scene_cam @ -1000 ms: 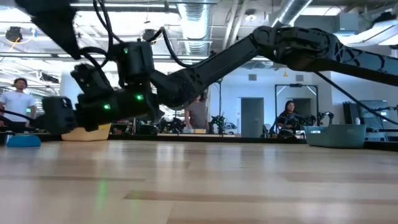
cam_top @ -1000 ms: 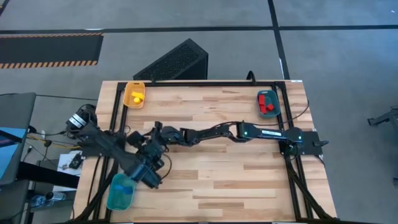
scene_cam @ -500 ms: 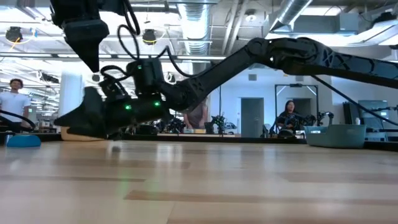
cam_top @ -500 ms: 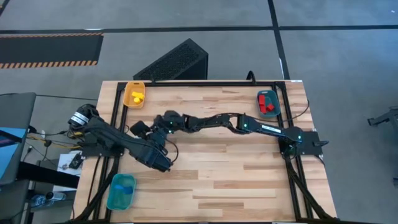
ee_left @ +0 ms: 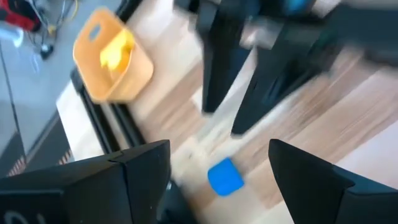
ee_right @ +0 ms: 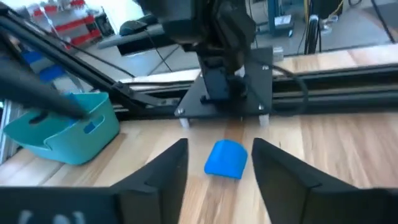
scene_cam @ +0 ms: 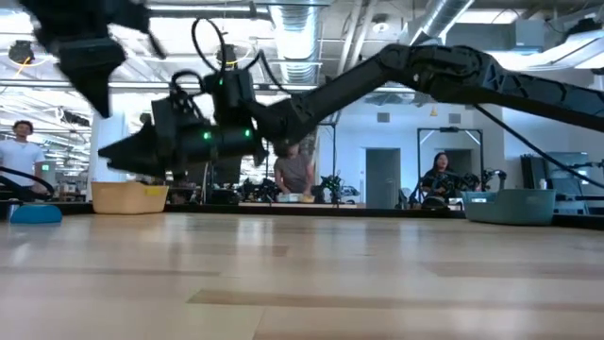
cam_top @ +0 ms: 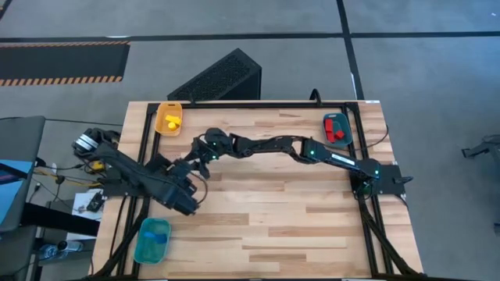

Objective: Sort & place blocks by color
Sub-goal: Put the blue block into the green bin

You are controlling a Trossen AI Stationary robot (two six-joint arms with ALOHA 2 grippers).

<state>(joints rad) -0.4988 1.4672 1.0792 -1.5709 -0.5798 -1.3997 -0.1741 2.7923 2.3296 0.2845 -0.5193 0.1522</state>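
Note:
A small blue block [ee_right: 226,158] lies flat on the wooden table near its left side; the arms hide it in the high view. My right gripper [ee_right: 219,147] reaches across the table toward the left edge, held well above the table, and is open. The block lies a little ahead of its fingers. My left gripper [ee_left: 217,152] is open and points down and toward the far edge, with the same block [ee_left: 225,177] on the table below and between its fingers. Neither gripper touches it. In the low view my right gripper [scene_cam: 118,156] hangs clear of the table.
A yellow tray [cam_top: 169,119] with yellow blocks stands at the far left corner. At the far right, a teal tray [cam_top: 337,129] holds red blocks. Another teal tray [cam_top: 152,238] sits at the near left edge. People stand in the room behind the table.
My right gripper has risen off the table, moved toward the far edge and rolled at the wrist. My left gripper has drawn away from the teal tray at the near left, toward the far edge.

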